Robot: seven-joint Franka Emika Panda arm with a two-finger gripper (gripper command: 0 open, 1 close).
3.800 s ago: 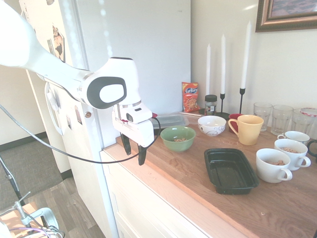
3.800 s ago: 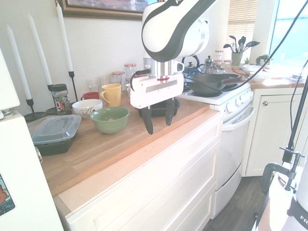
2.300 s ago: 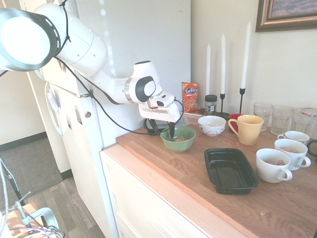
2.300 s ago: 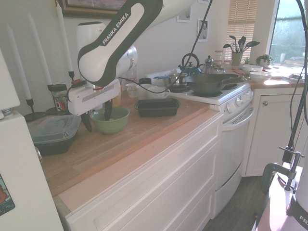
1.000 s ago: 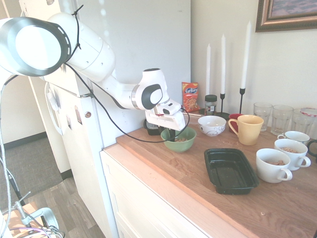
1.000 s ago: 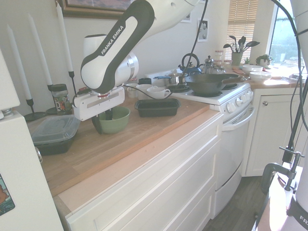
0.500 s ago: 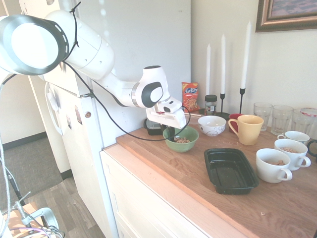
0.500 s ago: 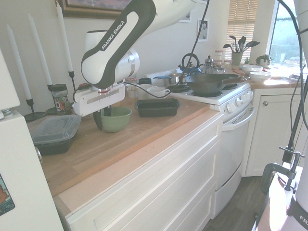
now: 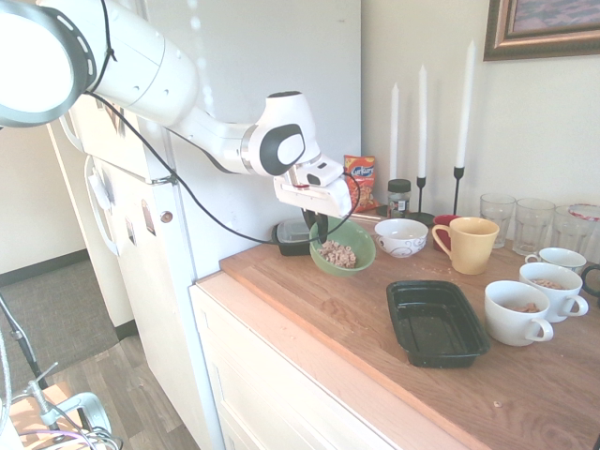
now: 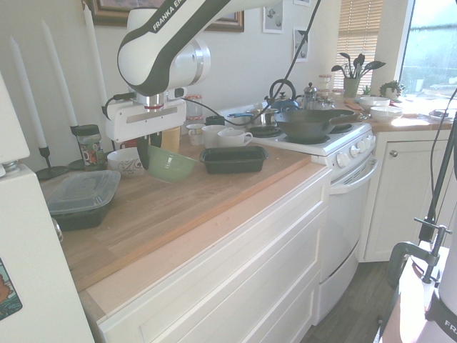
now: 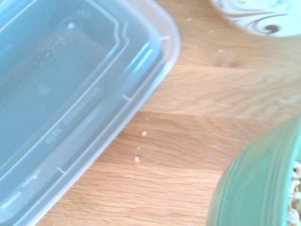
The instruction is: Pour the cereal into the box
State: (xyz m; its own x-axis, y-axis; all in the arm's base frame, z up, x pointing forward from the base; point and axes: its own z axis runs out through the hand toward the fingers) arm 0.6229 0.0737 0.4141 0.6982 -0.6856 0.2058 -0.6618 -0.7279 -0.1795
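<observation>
Hand point(image 9: 320, 228) clamped on green bowl point(image 9: 343, 247) w/ cereal point(image 9: 337, 254), tilted above counter point(image 9: 375, 328), apart from box point(image 9: 436, 322)

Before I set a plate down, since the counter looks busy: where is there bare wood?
The front strip of the counter, from the lidded container along to the black box, is bare. So is the wood under the lifted green bowl. The back is crowded: white bowl, yellow mug, white cups, glasses, candlesticks.
</observation>
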